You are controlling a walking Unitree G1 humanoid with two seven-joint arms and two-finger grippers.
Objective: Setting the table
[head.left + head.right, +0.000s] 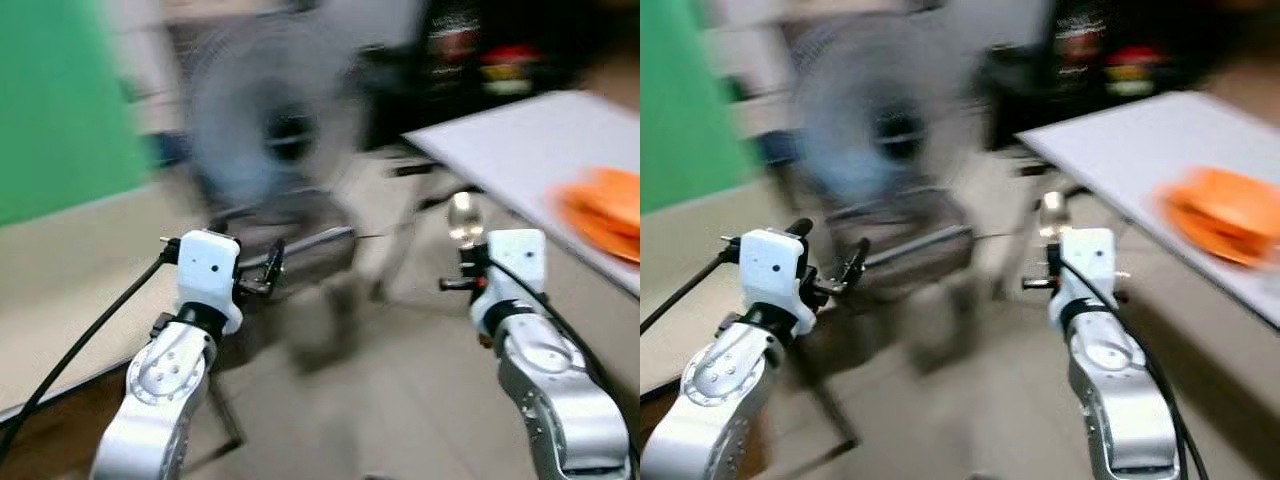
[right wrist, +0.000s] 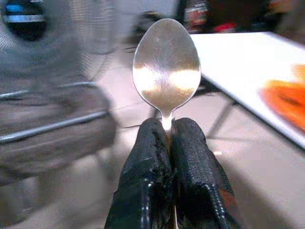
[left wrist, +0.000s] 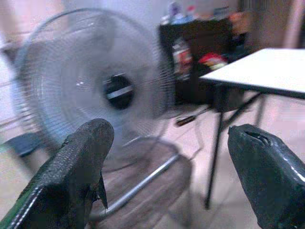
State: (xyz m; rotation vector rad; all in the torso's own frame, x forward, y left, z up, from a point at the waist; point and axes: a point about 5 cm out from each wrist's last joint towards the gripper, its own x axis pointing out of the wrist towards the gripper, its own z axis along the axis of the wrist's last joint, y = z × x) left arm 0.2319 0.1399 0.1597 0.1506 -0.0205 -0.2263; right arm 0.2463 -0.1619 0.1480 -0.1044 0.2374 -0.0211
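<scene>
Right wrist view: right tool (image 2: 167, 136) clenched on a spoon (image 2: 166, 67), fingers (image 2: 145, 157) pressed together at the neck just under the bowl, bowl standing upright and clear above the tips, handle hidden between and behind the pads. Seen from the head, held out in front of the right arm, spoon bowl (image 1: 462, 215) poking up above the white wrist, over the floor and short of the table (image 1: 520, 140), near its edge but not yet above it. On the table, toward the right, something orange and flat (image 1: 605, 212), probably a plate or stack of plates, too blurred to tell which. Left tool (image 1: 268, 268) released, fingers (image 3: 78, 162) spread wide with nothing between them, raised at the same height on the left. Ahead, a standing fan (image 1: 270, 115) on a round base, dark shelving behind it, a green wall to the left. Heavy blur across both head views, so most likely mid-walk or mid-turn toward the table. Judged risks from here: a thin grip at the neck only, so a jolt from a step could pivot or slip the spoon; a swing of the body could carry either arm toward the fan or the table edge; setting down too soon, before reaching over the tabletop, would drop the spoon to the floor.
</scene>
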